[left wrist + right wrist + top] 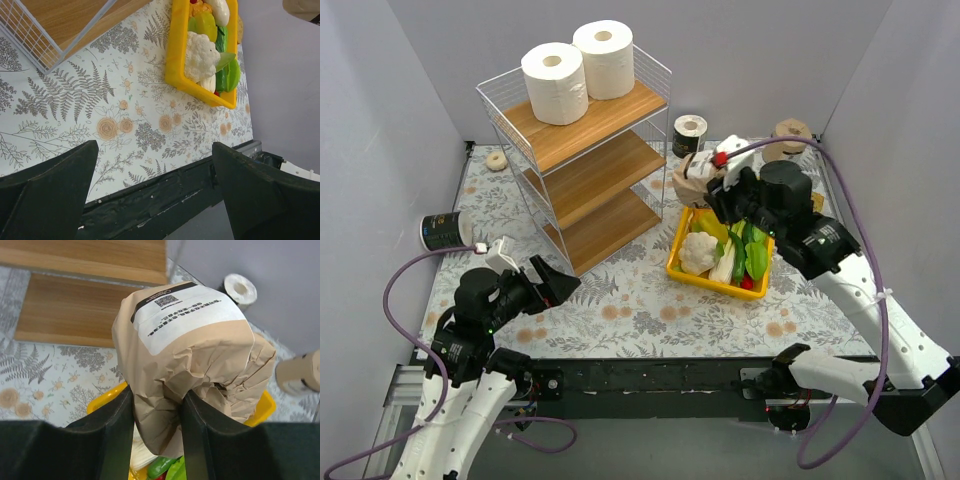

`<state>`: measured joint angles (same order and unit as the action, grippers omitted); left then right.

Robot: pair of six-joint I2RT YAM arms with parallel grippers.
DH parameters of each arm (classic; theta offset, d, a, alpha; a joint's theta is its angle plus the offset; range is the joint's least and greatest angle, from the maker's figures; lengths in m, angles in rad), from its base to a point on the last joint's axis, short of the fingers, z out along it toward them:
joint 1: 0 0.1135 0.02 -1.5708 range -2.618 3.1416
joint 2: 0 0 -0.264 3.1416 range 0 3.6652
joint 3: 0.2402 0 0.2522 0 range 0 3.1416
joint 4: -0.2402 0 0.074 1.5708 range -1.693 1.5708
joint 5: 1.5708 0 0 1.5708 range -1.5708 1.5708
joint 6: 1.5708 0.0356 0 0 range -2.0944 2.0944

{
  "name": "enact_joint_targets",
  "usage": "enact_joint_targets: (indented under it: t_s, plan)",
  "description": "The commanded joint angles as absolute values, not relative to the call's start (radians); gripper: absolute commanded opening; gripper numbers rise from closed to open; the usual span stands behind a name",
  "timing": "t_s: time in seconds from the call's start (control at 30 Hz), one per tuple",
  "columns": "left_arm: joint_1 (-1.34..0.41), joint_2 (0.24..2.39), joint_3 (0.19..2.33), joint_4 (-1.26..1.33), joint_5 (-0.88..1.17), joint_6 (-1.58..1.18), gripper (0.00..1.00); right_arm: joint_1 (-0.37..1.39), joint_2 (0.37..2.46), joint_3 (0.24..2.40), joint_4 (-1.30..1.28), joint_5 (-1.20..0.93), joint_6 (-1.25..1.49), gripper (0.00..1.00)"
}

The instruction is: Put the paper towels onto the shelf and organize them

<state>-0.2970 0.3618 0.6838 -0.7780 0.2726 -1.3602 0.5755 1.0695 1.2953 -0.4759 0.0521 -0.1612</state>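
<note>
The shelf [582, 150] stands at the back left, with two big white rolls [554, 82] [605, 58] on its top board. My right gripper [712, 186] is shut on a tan-wrapped roll [185, 340] and holds it above the yellow bin, to the right of the shelf [85, 262]. One black-wrapped roll [444, 231] lies on its side at the left wall. Another black-wrapped roll [689, 135] stands behind the held roll and also shows in the right wrist view [240, 290]. A second tan roll [792, 135] sits at the back right. My left gripper [556, 284] is open and empty near the shelf's front corner.
A yellow bin [677, 262] of toy vegetables sits right of the shelf, under my right gripper; it also shows in the left wrist view [175, 55]. A tiny beige ring [497, 160] lies at the back left. Walls close in on the left, back and right.
</note>
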Motion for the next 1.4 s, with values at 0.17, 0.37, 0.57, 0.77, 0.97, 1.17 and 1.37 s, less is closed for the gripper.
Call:
enact_joint_targets:
  t_s: [0.17,0.37,0.57,0.77,0.97,1.17,1.37]
  plan:
    - [-0.298,0.341,0.709,-0.784,0.256,-1.358,0.98,0.937,1.118,1.282,-0.221,0.212,-0.654,0.42]
    - [-0.298,0.339,0.707,-0.787,0.250,-1.361,0.98,1.006,1.166,1.284,-0.143,0.177,-0.850,0.42]
    - [-0.299,0.339,0.707,-0.787,0.247,-1.361,0.98,1.014,1.221,1.327,-0.133,0.189,-0.972,0.41]
    - [-0.298,0.344,0.709,-0.787,0.247,-1.361,0.98,1.015,1.302,1.408,-0.195,0.192,-1.014,0.42]
    - [-0.299,0.342,0.707,-0.788,0.245,-1.361,0.98,1.020,1.342,1.442,-0.163,0.222,-1.031,0.42]
    - [-0.298,0.341,0.707,-0.792,0.245,-1.362,0.98,1.020,1.413,1.511,-0.209,0.250,-1.052,0.44]
    - [-0.299,0.339,0.706,-0.793,0.245,-1.364,0.98,1.020,1.460,1.554,-0.199,0.293,-1.060,0.49]
